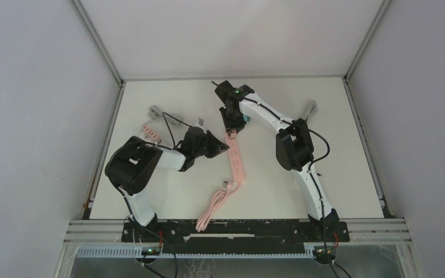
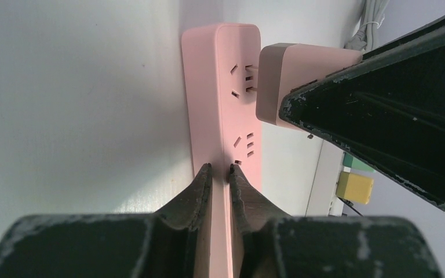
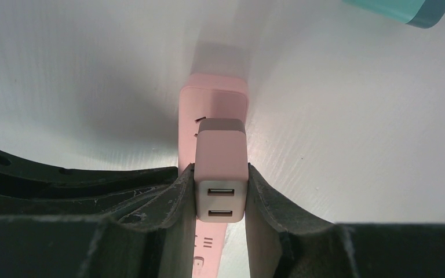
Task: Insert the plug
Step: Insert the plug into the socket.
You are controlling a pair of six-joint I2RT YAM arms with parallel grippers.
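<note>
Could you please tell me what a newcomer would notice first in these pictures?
A long pink plastic power strip lies at the centre of the white table. The right fingers clamp a pink boxy two-port USB charger, its prongs at the strip's end socket but not fully in. The left fingers, shut, sit on the strip by the second socket.

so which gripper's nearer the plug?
Right. The right gripper clamps the plug at the end socket of the strip; the left gripper is shut, over the strip further along.
</note>
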